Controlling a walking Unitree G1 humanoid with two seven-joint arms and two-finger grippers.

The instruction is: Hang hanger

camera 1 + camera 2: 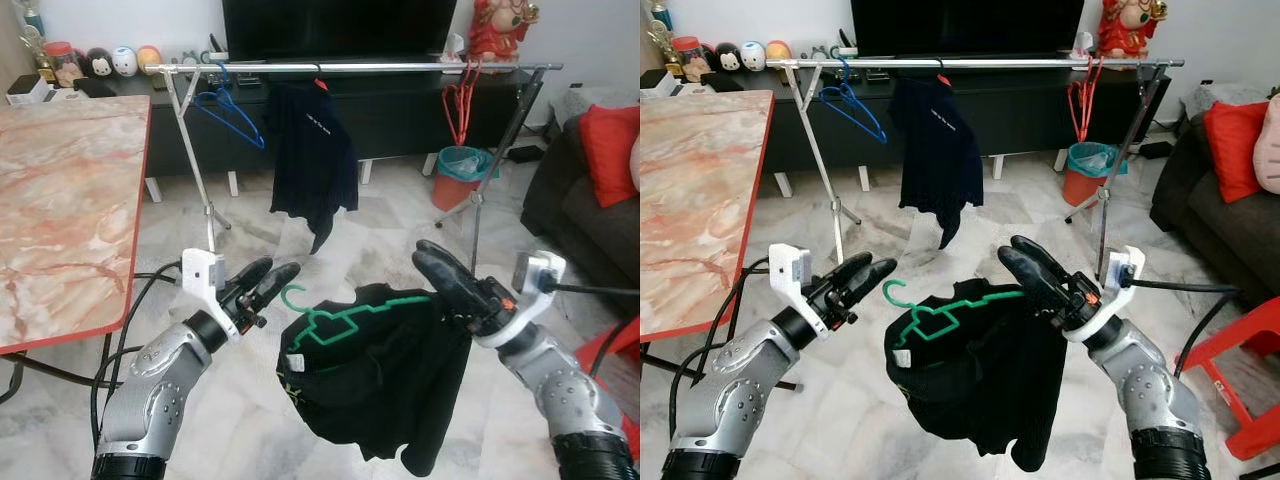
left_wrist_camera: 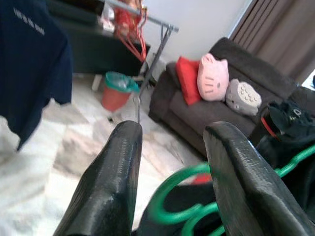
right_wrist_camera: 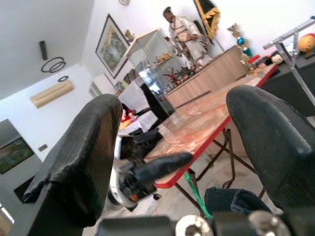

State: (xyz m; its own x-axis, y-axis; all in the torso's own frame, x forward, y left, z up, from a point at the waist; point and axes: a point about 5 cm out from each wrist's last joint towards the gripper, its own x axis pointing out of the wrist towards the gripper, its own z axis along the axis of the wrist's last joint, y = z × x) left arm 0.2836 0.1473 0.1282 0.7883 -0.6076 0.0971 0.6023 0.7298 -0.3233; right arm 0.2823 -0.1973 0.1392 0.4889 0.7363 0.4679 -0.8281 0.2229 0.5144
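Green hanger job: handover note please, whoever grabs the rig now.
Right gripper: supports the green hanger by its end, black garment draped on it; fingers look spread, grip unclear.
Left gripper: open, beside the hanger's hook, not holding it.
Rail: ahead across the floor, already carrying a blue hanger, a dark shirt and red hangers.
Done: garment on hanger, lifted.
Left: walk to the rail, hook the hanger on a free stretch, release.

Right gripper (image 3: 172, 142) fingers apart at frame sides; between them, the left gripper (image 3: 147, 172) before a marble table (image 3: 206, 118).
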